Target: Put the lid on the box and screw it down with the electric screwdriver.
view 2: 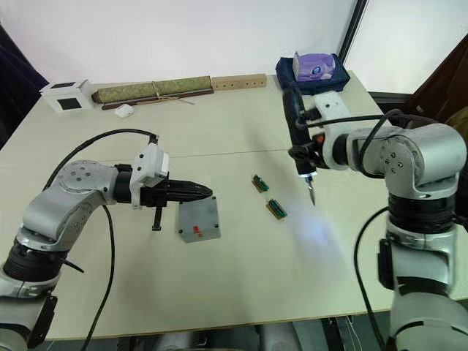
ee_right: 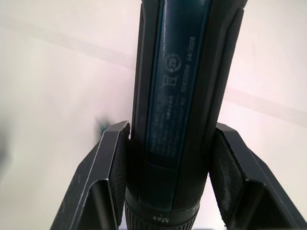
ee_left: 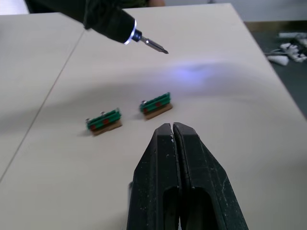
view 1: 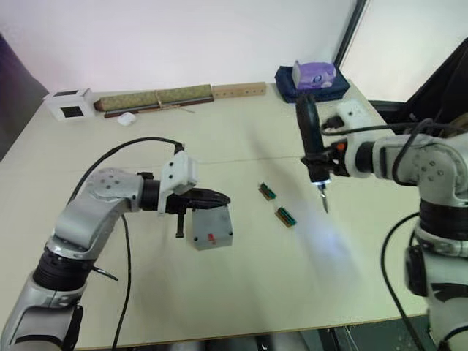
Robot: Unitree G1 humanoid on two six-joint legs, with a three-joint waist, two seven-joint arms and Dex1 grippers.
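- Grey and square, the box [view 2: 198, 221] sits on the pale table [view 2: 241, 292] with a red mark on its top face.
- Just above the box's upper edge, the left gripper [view 2: 196, 193] hovers with its black fingers pressed together, grasping nothing.
- Well to the right of the box, the right gripper [ee_right: 168, 177] is clamped on the electric screwdriver [view 2: 298, 139], held upright with its lit bit pointing down, off the table.
- Two small green circuit boards [view 2: 268, 196] lie between the box and the screwdriver.
- A white cube [view 2: 66, 95] stands at the far left edge, well beyond the box.
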